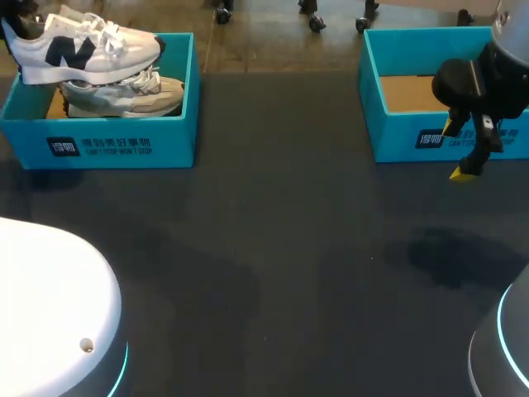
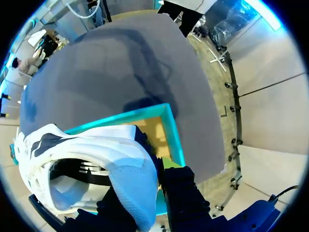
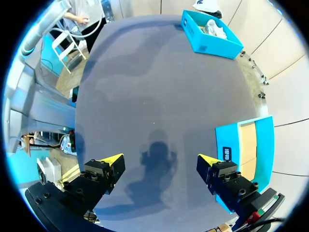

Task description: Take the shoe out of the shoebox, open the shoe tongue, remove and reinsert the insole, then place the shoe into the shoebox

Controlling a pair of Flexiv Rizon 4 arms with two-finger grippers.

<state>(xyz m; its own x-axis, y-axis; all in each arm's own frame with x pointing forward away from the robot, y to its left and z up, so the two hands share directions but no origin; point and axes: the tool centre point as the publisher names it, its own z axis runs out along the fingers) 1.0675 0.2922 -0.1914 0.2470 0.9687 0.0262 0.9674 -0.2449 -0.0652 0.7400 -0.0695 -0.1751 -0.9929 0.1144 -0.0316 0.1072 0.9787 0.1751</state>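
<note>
Your left hand (image 2: 145, 193) clamps the white sneaker (image 1: 83, 48) above its teal shoebox (image 1: 124, 145), your right hand (image 3: 159, 159) spread apart over the counter (image 1: 273, 248).

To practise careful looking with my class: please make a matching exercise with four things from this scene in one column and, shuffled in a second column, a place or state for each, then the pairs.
Things
1. white shoe
2. grey shoe
3. right shoebox
4. right gripper

Places and states
A. open, holding nothing
B. lying inside the left shoebox
C. brown floor showing, no shoe visible inside
D. lifted above the left shoebox

Pairs: 1-D, 2-B, 3-C, 4-A
</note>
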